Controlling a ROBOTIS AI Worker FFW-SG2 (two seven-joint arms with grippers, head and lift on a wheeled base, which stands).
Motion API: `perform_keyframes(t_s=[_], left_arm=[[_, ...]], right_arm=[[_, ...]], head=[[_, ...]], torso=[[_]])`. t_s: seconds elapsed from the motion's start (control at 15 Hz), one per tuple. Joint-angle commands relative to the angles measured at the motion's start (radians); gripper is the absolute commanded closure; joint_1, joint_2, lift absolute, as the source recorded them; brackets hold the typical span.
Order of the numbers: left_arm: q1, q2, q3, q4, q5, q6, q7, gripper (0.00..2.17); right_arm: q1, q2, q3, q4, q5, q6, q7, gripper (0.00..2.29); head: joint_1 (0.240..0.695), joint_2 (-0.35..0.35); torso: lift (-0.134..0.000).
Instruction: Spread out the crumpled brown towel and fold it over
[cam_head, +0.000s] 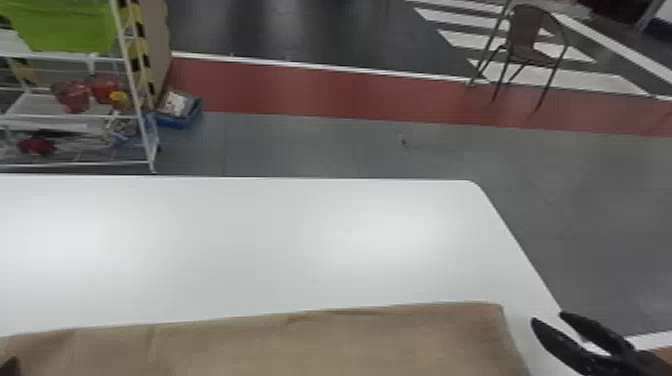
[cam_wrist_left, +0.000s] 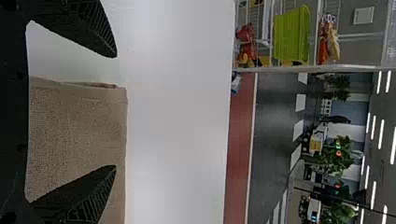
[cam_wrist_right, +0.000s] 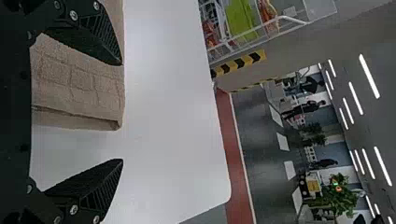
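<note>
- Brown towel (cam_head: 320, 345) lies flat on your white table (cam_head: 260, 240).
- Your left gripper (cam_head: 9, 367): fingers apart.
- Your right gripper (cam_head: 549, 318): fingers apart, near a towel corner.

Left pincer (cam_head: 10, 367) spread wide; right pincer (cam_head: 547, 318) likewise, pair well apart

White table (cam_head: 280, 240): smooth top, rounded far right corner. Brown towel (cam_head: 310, 345) lies directly on it, lightly creased, apparently layered at its right edge.
</note>
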Motion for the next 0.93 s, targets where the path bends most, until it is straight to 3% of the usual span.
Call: perform_keyframes(t_s=[0.0, 0.13, 0.4, 0.53, 0.87], left_arm=[[-0.009, 0.000, -0.006, -0.001, -0.001, 0.007, 0.005, 0.04], [-0.028, -0.016, -0.006, 0.001, 0.000, 0.010, 0.006, 0.04], [-0.066, -0.016, -0.019, 0.035, 0.002, 0.007, 0.014, 0.04], [-0.072, -0.016, -0.027, 0.038, 0.000, 0.007, 0.017, 0.04], [-0.091, -0.016, -0.032, 0.055, -0.025, 0.010, 0.019, 0.04]], right_arm=[[-0.018, 0.032, -0.031, -0.002, -0.005, 0.051, 0.031, 0.16], [-0.017, 0.032, -0.040, -0.034, -0.001, 0.081, 0.046, 0.16], [-0.017, 0.032, -0.032, -0.134, 0.000, 0.029, -0.009, 0.14], [-0.017, 0.032, -0.015, -0.164, 0.002, 0.078, -0.005, 0.19], [-0.037, 0.032, 0.086, -0.197, 0.149, 0.149, 0.049, 0.21]], head=[[0.695, -0.223], [0.695, -0.215], [0.695, -0.221], [0.695, -0.222], [0.695, -0.160]], torso=[[-0.123], [-0.123], [-0.123], [-0.123], [-0.123]])
